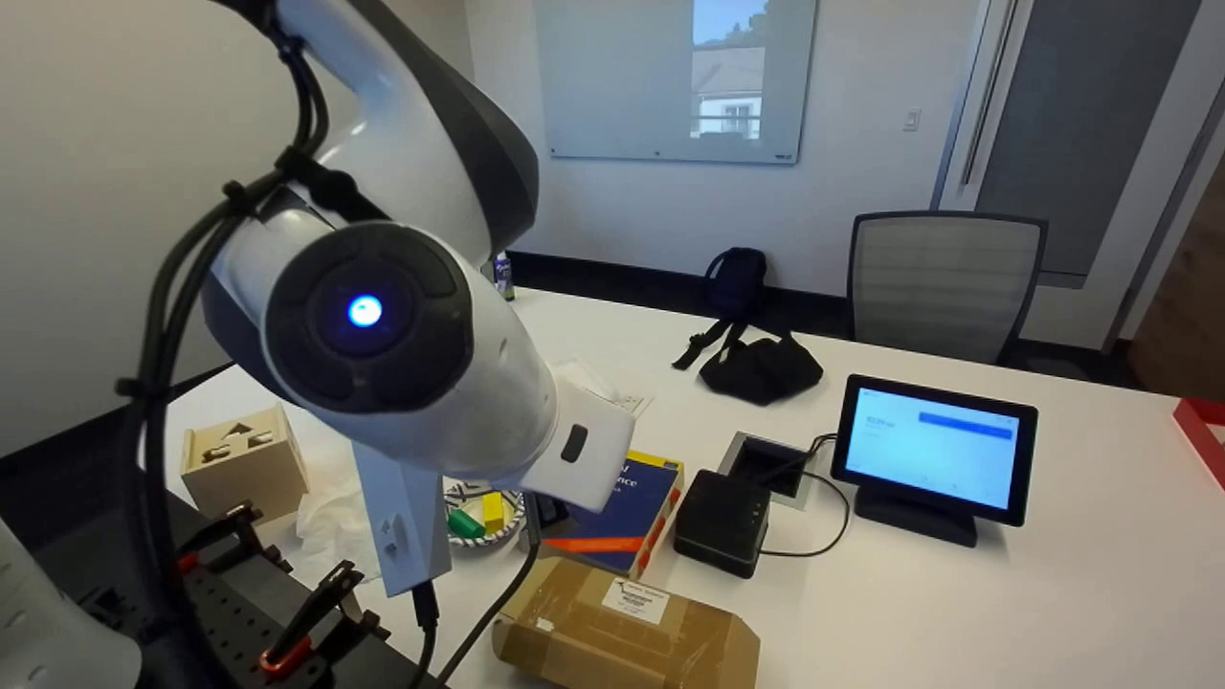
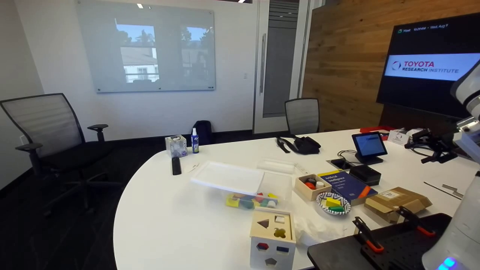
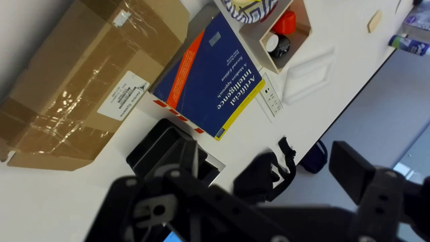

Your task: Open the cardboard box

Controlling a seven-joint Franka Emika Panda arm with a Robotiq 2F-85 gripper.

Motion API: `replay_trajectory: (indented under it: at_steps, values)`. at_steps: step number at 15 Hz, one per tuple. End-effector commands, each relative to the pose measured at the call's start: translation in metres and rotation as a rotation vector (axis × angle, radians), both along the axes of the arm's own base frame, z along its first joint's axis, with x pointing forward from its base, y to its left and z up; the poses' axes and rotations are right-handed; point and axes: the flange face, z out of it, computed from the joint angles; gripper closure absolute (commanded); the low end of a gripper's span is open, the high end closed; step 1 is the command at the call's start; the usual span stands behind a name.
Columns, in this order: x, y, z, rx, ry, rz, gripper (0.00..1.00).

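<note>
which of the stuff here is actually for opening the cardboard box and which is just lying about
For the job:
cardboard box
gripper, open

Just lying about, among other things:
blue book
patterned bowl
wooden shape sorter
black bag on the table
screen on a stand
spray bottle
tissue box

Black fingers (image 3: 351,171) wide apart

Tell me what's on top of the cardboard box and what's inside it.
On top of the cardboard box are a printed white label, a smaller whitish patch and shiny tape. The inside cannot be seen: the box is closed over whatever it holds, if anything.
</note>
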Motion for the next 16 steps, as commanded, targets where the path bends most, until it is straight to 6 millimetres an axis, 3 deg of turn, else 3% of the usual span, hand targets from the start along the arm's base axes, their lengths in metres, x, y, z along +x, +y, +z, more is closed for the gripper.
replay_trajectory:
  at_steps: [1, 5, 9, 13, 16]
  values:
    - [0.001, -0.006, -0.015, 0.032, 0.005, -0.047, 0.0]
    - [-0.016, -0.004, -0.05, 0.119, 0.075, -0.108, 0.0]
    - [-0.013, -0.014, -0.105, 0.195, 0.139, -0.154, 0.0]
    - [-0.004, -0.048, -0.181, 0.232, 0.219, -0.177, 0.0]
    - [-0.005, -0.084, -0.237, 0.237, 0.255, -0.188, 0.0]
